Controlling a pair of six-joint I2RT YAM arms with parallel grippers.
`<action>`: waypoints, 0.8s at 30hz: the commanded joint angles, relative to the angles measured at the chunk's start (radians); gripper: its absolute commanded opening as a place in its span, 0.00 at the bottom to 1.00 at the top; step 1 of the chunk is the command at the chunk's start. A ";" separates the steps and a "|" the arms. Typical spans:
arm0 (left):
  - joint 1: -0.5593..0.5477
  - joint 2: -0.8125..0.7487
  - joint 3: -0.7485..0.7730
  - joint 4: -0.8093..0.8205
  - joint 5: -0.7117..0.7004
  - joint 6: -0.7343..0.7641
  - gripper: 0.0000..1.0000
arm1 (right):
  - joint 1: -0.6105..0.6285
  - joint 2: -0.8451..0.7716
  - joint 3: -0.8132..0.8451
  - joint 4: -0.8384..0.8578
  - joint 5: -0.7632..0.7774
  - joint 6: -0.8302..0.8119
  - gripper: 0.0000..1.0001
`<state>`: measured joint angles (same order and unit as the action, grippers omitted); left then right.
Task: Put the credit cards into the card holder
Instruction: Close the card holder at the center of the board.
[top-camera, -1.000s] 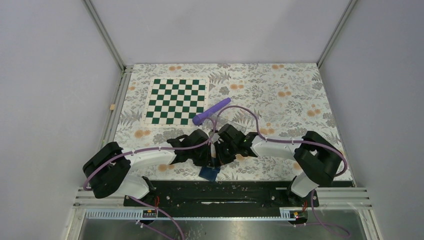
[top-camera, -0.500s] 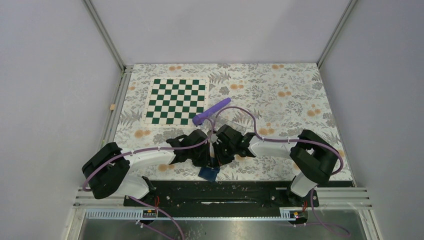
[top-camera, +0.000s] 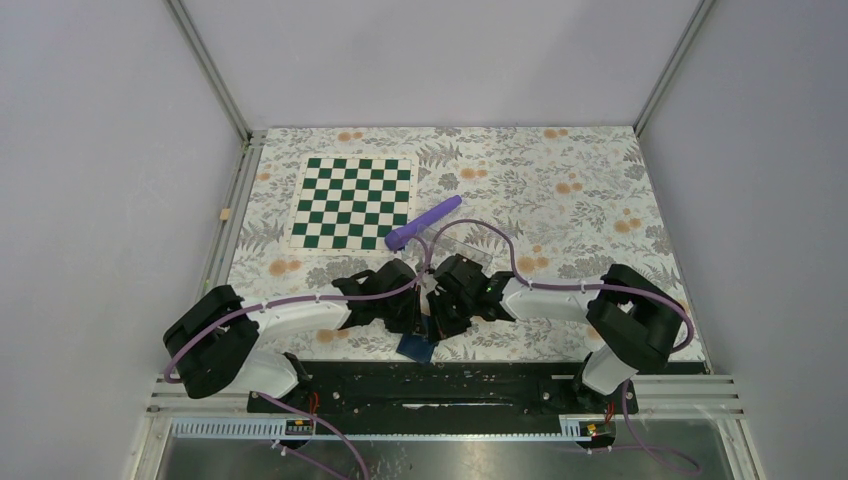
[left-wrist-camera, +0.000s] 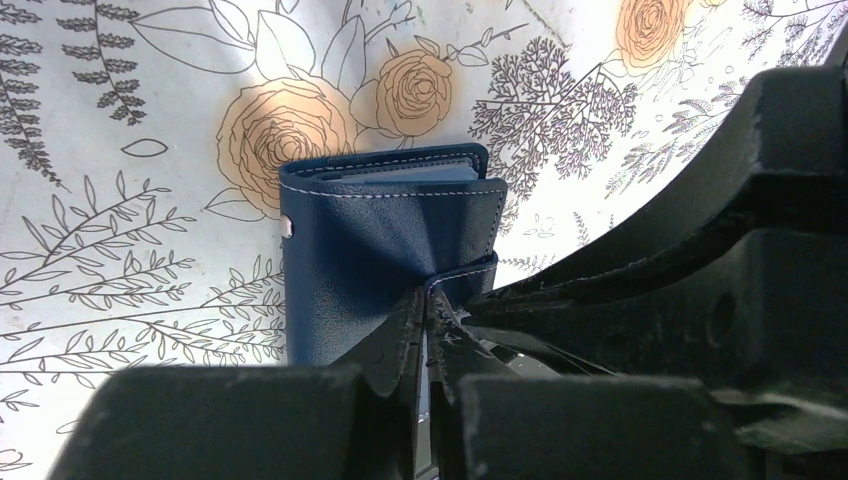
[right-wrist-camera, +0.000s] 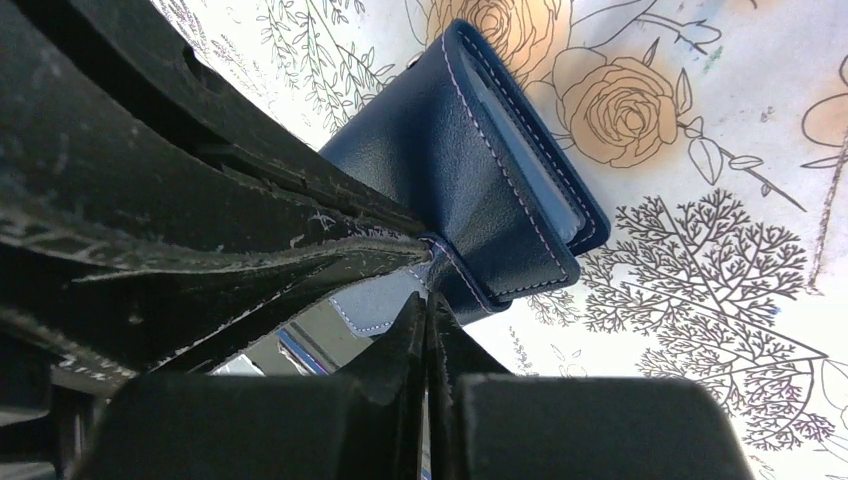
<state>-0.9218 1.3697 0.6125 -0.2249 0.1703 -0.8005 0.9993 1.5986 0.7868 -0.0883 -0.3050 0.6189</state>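
one navy-blue folding card holder (top-camera: 415, 347), one green-and-white checkered mat (top-camera: 352, 203), one purple cylinder (top-camera: 423, 222), one clear plastic tray (top-camera: 466, 247), two robot arms, left (top-camera: 300, 318) and right (top-camera: 550, 296).

card holder (top-camera: 417, 346) front centre | chessboard (top-camera: 352, 203) behind, left | rod (top-camera: 424, 222) at chessboard's right edge

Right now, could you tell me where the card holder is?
In the top view the card holder sits by the near edge of the table, centre, pinched by the left hand and the right hand.

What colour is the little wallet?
The card holder is navy blue with pale stitching, clearest in the left wrist view.
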 joint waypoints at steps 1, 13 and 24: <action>-0.025 0.018 -0.025 -0.027 -0.065 0.116 0.00 | 0.032 0.028 0.005 -0.037 -0.034 -0.019 0.00; -0.026 -0.030 -0.022 -0.036 -0.075 0.102 0.08 | 0.032 0.131 0.074 -0.121 0.004 -0.027 0.00; -0.048 0.024 -0.006 -0.086 -0.099 0.128 0.00 | 0.032 0.153 0.091 -0.135 -0.002 -0.025 0.00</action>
<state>-0.9180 1.3418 0.6041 -0.2729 0.1265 -0.8669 1.0016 1.6737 0.8707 -0.1558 -0.3088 0.6315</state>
